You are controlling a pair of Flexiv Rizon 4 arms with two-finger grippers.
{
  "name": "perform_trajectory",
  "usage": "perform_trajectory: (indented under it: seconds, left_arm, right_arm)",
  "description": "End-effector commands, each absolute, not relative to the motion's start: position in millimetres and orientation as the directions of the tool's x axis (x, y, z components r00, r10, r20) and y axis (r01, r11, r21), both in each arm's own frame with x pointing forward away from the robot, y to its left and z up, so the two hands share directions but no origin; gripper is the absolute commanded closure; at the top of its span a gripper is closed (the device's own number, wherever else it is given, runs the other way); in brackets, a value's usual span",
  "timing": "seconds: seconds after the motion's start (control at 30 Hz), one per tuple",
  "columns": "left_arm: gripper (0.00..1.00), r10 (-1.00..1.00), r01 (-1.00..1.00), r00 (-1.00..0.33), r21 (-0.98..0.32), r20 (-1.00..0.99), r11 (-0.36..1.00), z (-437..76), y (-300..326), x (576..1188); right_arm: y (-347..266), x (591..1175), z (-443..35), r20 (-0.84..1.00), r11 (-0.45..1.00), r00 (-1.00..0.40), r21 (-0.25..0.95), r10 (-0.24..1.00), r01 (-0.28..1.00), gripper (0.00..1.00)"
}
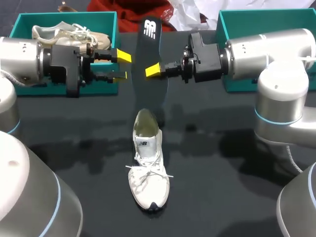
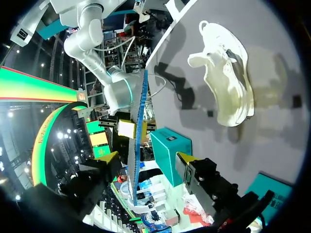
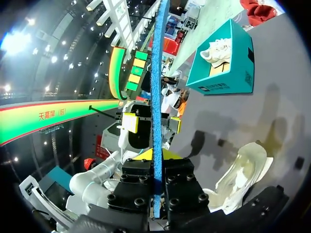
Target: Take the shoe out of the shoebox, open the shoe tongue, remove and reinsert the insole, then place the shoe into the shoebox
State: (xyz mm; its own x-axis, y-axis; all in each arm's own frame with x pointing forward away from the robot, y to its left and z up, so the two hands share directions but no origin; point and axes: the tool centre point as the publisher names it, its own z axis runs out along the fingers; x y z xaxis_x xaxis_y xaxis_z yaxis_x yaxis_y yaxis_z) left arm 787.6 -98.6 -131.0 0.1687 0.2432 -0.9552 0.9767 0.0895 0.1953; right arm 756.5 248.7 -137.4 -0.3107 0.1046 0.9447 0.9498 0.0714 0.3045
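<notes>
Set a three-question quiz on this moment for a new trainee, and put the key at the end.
1. True or false: the left gripper is shut on the insole.
2. The shoe in the middle of the table is: A. lying on its side; B. upright on its sole, laces up; C. upside down.
3. Fill in: the insole is roughly level above the table, held by the ____ gripper.

Key:
1. False. Its fingers are open and stop short of the insole.
2. B.
3. Right. The right gripper is closed on the insole.
</notes>
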Motion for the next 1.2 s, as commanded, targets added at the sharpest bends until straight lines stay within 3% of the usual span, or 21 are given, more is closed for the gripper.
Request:
perform_trajectory:
  seconds: [0.03, 0.33, 0.57, 0.7, 0.77, 1.2]
  left_arm:
    - [0.0, 0.252, 0.976, 0.168, 0.197, -0.953, 0.095, -126.9, -91.4, 779.9]
    - [0.0, 0.252, 0.976, 0.168, 0.197, -0.953, 0.095, -126.9, -91.4, 779.9]
    - [0.0, 0.34, 0.928, -0.237, -0.109, -0.91, 0.355, -135.8, -85.4, 796.9]
    - [0.0, 0.396, 0.861, -0.461, -0.291, -0.794, 0.417, -136.4, -64.3, 800.9]
    - [0.0, 0.488, 0.868, -0.435, -0.207, -0.757, 0.451, -139.3, -55.0, 798.3]
    - [0.0, 0.488, 0.868, -0.435, -0.207, -0.757, 0.451, -139.3, -55.0, 798.3]
  right_arm:
    - [246.1, 751.3, -135.1, 0.945, 0.067, -0.298, 0.291, 0.137, 0.954, 1.0]
    - [248.3, 754.1, -136.3, 0.941, 0.052, -0.292, 0.287, 0.171, 0.956, 1.0]
    - [253.0, 758.6, -139.1, 0.915, 0.061, -0.351, 0.345, 0.199, 0.936, 1.0]
    - [250.6, 760.6, -140.6, 0.907, 0.041, -0.369, 0.369, 0.204, 0.929, 1.0]
    - [249.8, 762.2, -141.9, 0.907, 0.027, -0.37, 0.373, 0.2, 0.928, 1.0]
    - [249.8, 762.2, -141.9, 0.907, 0.027, -0.37, 0.373, 0.2, 0.928, 1.0]
